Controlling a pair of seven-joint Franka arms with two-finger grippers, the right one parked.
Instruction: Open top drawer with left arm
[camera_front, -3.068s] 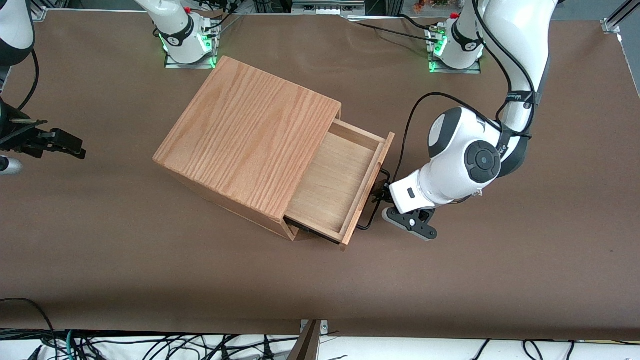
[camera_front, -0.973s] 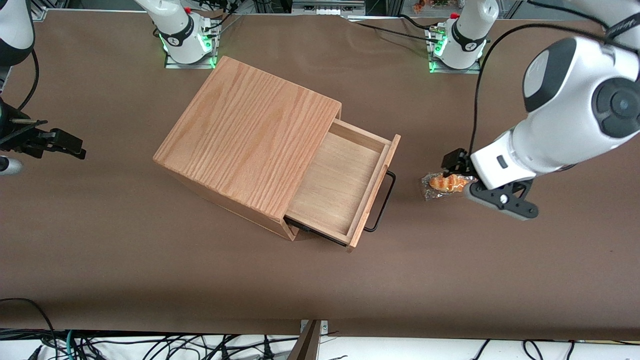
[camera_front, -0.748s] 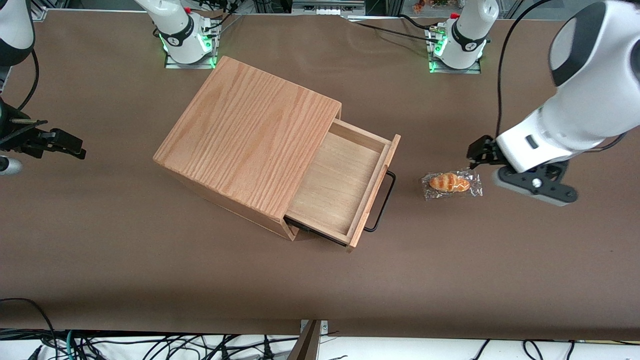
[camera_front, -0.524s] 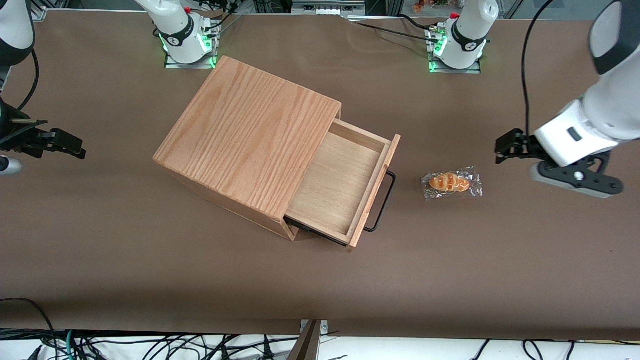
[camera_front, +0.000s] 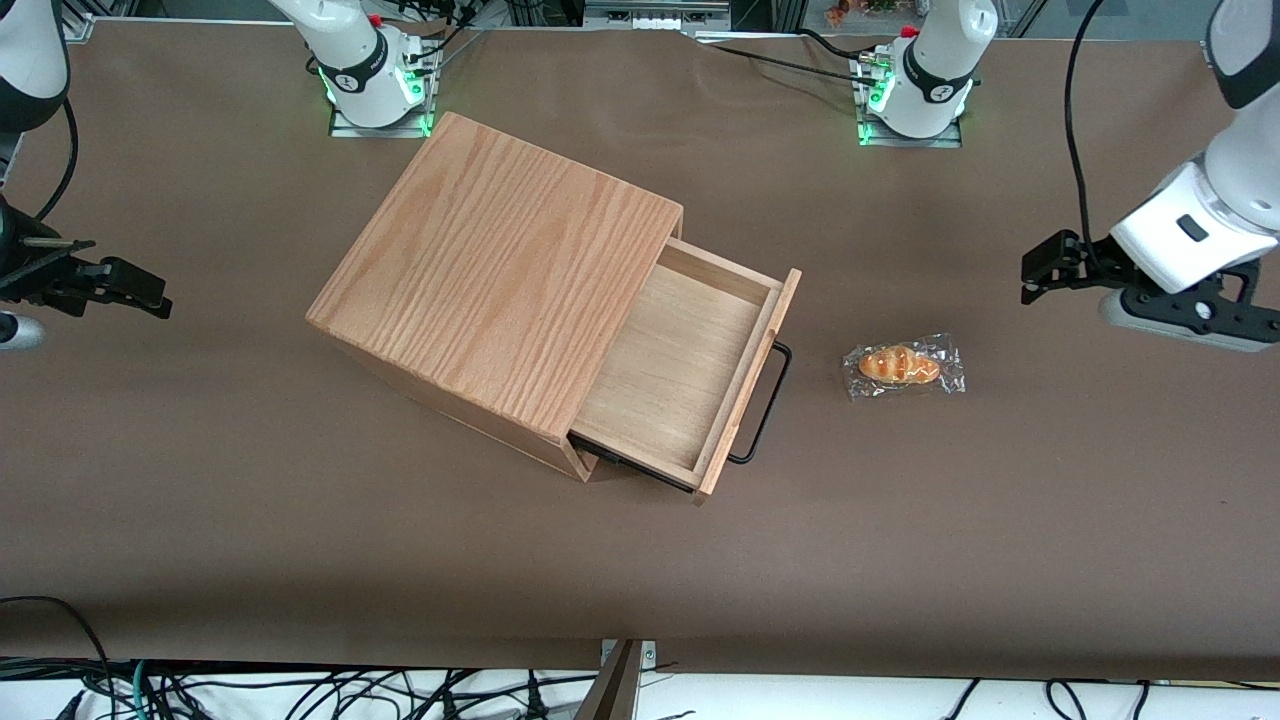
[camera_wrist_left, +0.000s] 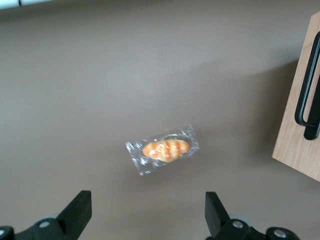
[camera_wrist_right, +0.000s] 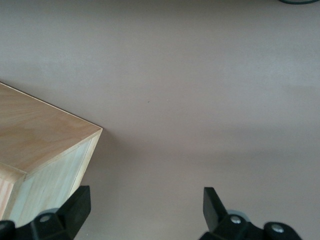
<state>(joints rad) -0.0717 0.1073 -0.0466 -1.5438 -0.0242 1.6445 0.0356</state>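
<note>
Oak-grain box (camera_front: 500, 290) sits on the brown table (camera_front: 300, 520), turned at an angle, closer to the parked arm's end than anything else in the working area. From its face at about four o'clock the top drawer (camera_front: 680, 370) stands pulled well out, showing a pale, smooth, bare inside. Its front panel carries a long thin black wire handle (camera_front: 765, 405), which points toward the working arm's end of the table; the left wrist view catches the same panel edge and handle (camera_wrist_left: 307, 95).

At roughly three o'clock from the drawer front, near it but not touching, lies a small bread roll in a clear plastic wrapper (camera_front: 903, 367), flat on the table. The wrist camera looks straight down on that wrapped roll (camera_wrist_left: 164, 150), with bare table all round it.

Farther on toward the working arm's end, at about two o'clock from the roll, hangs the left arm (camera_front: 1200, 230), white with a black cable running up along it. Its gripper (camera_front: 1045, 270) hovers above the table, well apart from the roll and from the drawer, with the fingers spread wide and nothing between them; in the wrist view the two black fingertips (camera_wrist_left: 80, 210) stand far apart, and the gripper (camera_wrist_left: 147, 212) holds only air.
</note>
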